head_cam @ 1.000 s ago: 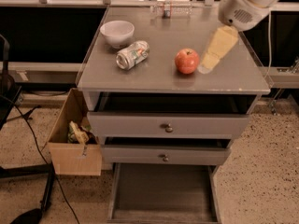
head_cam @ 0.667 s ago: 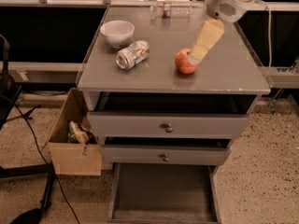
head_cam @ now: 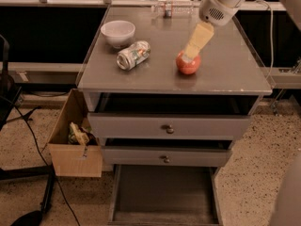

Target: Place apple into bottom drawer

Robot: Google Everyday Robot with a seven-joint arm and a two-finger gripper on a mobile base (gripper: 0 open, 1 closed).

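The red-orange apple (head_cam: pixel 188 63) sits on the grey cabinet top (head_cam: pixel 225 69), right of centre. My gripper (head_cam: pixel 190 56) reaches down from the upper right and its cream-coloured fingers (head_cam: pixel 197 40) come down onto the top of the apple. The bottom drawer (head_cam: pixel 164 192) is pulled out at floor level, a shallow tray with a dark bare floor.
A crushed can (head_cam: pixel 133 55) lies left of the apple and a white bowl (head_cam: pixel 118 32) stands behind it. Two knobbed drawers (head_cam: pixel 167 127) are slightly open above the bottom one. A brown cardboard box (head_cam: pixel 73 142) with scraps stands on the floor at left, near black cables.
My gripper has moved left from the right side of the apple to directly over it, with its fingertips now at the apple's top. The apple has not moved.
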